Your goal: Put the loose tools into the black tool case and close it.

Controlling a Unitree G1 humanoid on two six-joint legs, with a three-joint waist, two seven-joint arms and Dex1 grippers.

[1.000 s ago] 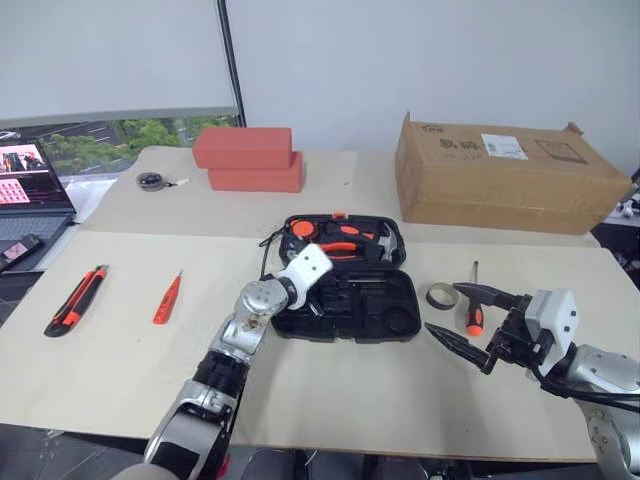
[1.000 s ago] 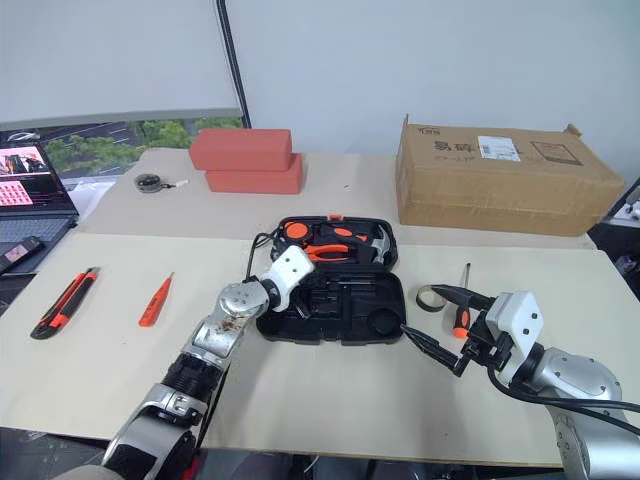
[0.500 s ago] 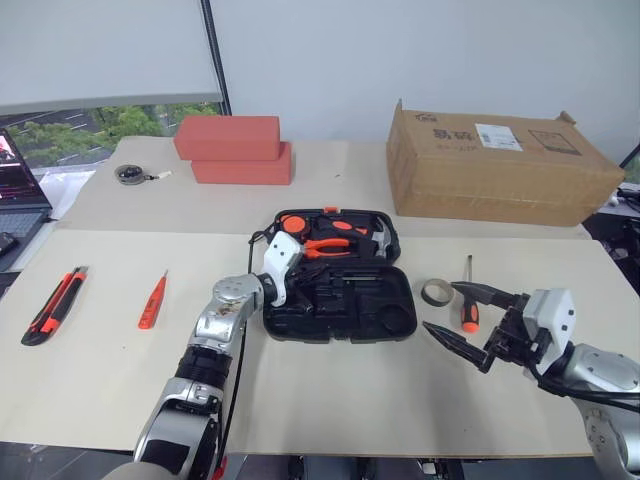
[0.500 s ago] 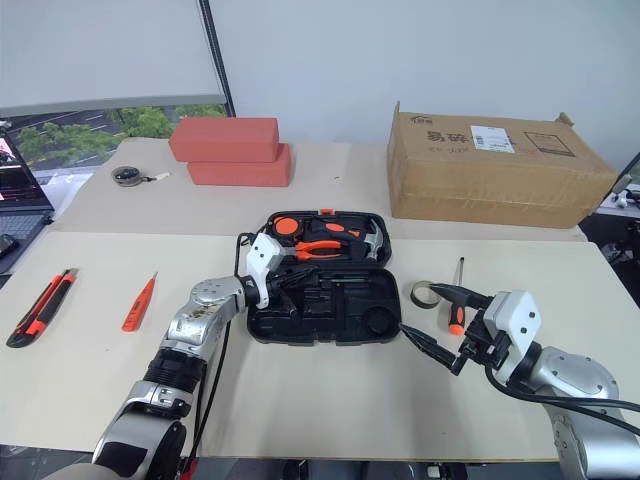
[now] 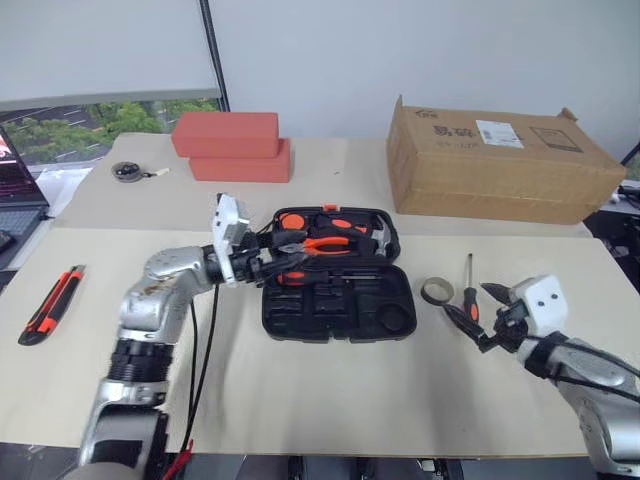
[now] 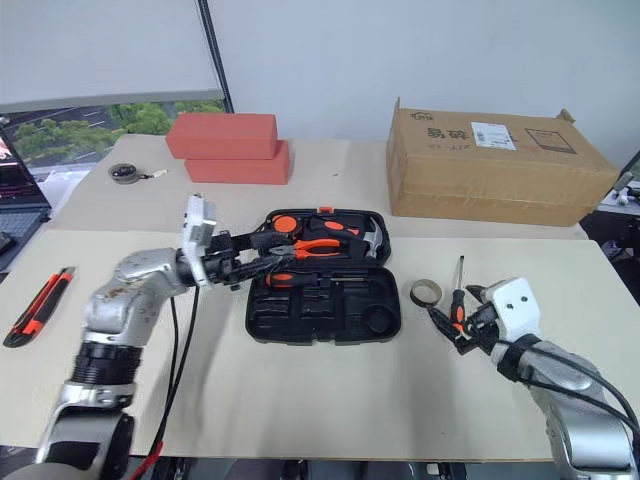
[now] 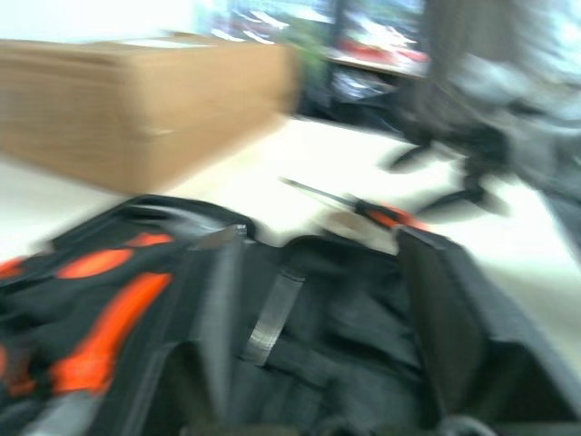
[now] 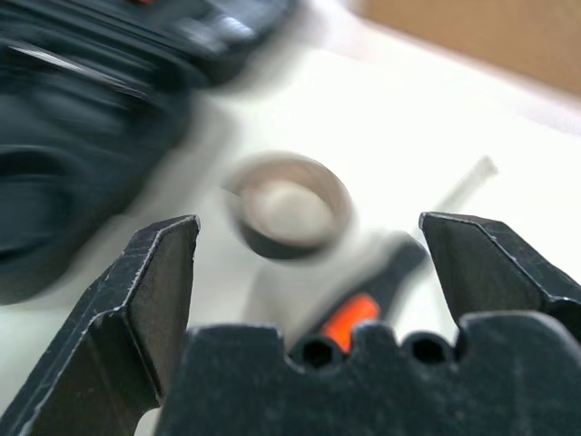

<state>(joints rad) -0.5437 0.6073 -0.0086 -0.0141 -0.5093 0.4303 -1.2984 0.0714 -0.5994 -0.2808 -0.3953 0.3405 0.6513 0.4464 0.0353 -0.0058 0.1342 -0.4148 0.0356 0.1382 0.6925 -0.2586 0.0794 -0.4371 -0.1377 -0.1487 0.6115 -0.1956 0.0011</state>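
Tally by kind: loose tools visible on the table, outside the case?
knife: 1
screwdriver: 1
tape roll: 1
Total: 3
The left arm hides part of the table, so anything behind it is uncounted.
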